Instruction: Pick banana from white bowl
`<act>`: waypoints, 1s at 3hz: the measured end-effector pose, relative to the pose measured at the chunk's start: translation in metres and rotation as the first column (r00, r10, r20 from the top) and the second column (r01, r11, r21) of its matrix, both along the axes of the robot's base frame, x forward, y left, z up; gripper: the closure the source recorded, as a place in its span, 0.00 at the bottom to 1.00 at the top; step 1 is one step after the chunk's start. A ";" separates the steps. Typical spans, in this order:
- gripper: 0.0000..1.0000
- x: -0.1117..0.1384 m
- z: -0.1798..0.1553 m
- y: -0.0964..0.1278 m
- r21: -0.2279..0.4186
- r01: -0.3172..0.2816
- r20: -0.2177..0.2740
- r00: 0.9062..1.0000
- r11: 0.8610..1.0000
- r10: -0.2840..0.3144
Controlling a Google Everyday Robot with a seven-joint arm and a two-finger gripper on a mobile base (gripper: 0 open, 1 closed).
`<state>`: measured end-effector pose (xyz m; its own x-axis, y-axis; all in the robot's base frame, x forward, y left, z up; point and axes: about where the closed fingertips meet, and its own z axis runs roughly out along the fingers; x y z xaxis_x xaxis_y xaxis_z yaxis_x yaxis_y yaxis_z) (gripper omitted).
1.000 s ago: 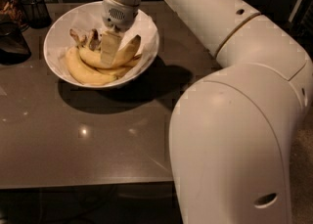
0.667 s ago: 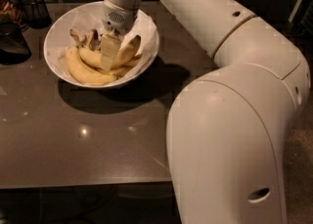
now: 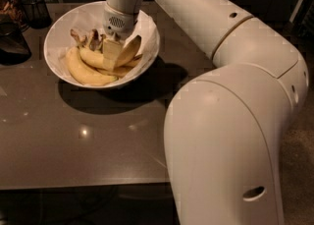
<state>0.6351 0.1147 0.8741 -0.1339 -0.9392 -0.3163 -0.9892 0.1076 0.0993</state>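
Observation:
The white bowl point(image 3: 59, 35), lined with crinkled white paper, stands at the back left of the dark table. Several bananas lie in it. A long curved yellow banana point(image 3: 129, 51) leans up against the right side of my gripper, dark tip up. A plumper pale banana point(image 3: 81, 70) lies along the bowl's front left. Brown stems point(image 3: 86, 38) point to the back. My gripper point(image 3: 112, 54) reaches straight down into the middle of the bowl, among the bananas and touching the curved one. Its tip hides part of the bananas beneath it.
A dark mesh cup point(image 3: 35, 7) stands behind the bowl at the back left. A dark object point(image 3: 11, 42) sits at the left edge. My white arm point(image 3: 221, 121) fills the right half of the view and covers the table's right side. The table's front edge point(image 3: 83, 187) runs below.
The gripper stays down in the bowl by the same banana. The bulky near part of the arm has shifted slightly left. The bananas have not visibly moved.

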 end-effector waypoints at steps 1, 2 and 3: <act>0.87 0.000 0.000 0.000 0.000 0.000 0.000 1.000 1.000 0.000; 1.00 0.002 0.002 0.003 0.026 -0.002 0.020 1.000 1.000 0.002; 1.00 -0.016 0.030 -0.010 0.103 -0.040 0.107 0.994 0.994 0.029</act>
<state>0.6194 0.1051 0.9037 -0.0624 -0.9034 -0.4243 -0.9977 0.0672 0.0036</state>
